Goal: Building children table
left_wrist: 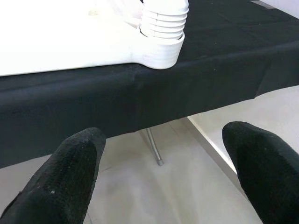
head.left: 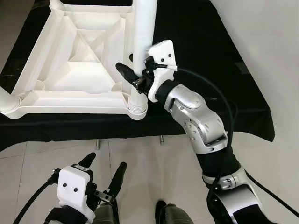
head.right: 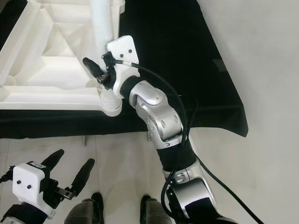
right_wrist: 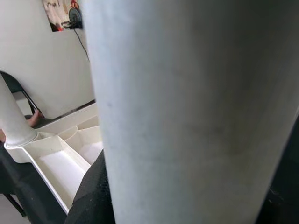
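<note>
right claw [head.left: 132, 74] gripping table leg [head.left: 145, 32], black cloth [head.left: 224, 84] beneath

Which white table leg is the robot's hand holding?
The right gripper holds the table leg in the near right corner. The other leg at the left corner stands untouched.

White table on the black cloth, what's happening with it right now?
The white tabletop lies upside down on a black-covered surface. The right gripper is closed around a white leg that stands upright in the near corner socket, with its threaded end showing at the socket. Another leg stands at the near left corner. The left gripper hangs open in front of the table.
</note>
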Controlling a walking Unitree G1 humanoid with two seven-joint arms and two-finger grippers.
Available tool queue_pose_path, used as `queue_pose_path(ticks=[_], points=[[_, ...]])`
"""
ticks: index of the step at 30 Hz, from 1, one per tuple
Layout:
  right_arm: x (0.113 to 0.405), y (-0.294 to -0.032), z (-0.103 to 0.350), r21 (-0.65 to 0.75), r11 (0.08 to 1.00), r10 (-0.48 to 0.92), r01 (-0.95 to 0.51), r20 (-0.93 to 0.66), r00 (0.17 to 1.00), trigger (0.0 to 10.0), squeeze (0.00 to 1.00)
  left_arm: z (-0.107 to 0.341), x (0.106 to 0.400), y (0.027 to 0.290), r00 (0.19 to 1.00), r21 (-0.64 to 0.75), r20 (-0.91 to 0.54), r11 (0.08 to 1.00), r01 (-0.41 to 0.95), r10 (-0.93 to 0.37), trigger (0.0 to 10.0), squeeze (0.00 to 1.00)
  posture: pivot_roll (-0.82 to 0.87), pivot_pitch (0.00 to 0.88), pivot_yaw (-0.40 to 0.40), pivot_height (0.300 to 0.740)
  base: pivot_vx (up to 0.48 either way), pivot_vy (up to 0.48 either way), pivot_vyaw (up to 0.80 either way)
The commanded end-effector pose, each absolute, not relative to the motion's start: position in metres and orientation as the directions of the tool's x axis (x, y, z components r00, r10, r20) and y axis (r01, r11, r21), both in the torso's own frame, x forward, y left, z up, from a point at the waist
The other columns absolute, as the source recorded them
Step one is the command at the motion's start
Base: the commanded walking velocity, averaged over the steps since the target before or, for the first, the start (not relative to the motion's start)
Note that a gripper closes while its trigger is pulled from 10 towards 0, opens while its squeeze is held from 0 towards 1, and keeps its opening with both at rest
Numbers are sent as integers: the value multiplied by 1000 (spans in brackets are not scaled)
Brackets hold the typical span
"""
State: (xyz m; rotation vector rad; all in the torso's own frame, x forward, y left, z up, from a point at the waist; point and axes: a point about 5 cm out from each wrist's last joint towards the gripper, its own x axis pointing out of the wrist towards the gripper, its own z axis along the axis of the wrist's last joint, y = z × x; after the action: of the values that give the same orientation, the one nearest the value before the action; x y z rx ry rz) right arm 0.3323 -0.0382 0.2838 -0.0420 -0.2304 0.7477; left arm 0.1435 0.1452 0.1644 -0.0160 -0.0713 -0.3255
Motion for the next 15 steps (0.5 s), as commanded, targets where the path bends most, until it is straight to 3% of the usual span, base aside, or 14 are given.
queue_pose_path(ticks=[1,8,15], points=[[342,-53,223,23,777,629,-629,-60,775,10000,78,159,141,145,947,-5,46,948,318,-318,10000,0,-10,342,-80,740,0,0,0],[350,-59,219,182,793,601,-581,-77,796,10000,75,159,141,145,946,-6,44,947,322,-321,10000,0,-8,342,-77,740,0,0,0],[350,-58,223,190,783,611,-592,-58,789,10000,63,159,141,146,947,-2,44,948,318,-317,10000,0,-5,340,-78,740,0,0,0]])
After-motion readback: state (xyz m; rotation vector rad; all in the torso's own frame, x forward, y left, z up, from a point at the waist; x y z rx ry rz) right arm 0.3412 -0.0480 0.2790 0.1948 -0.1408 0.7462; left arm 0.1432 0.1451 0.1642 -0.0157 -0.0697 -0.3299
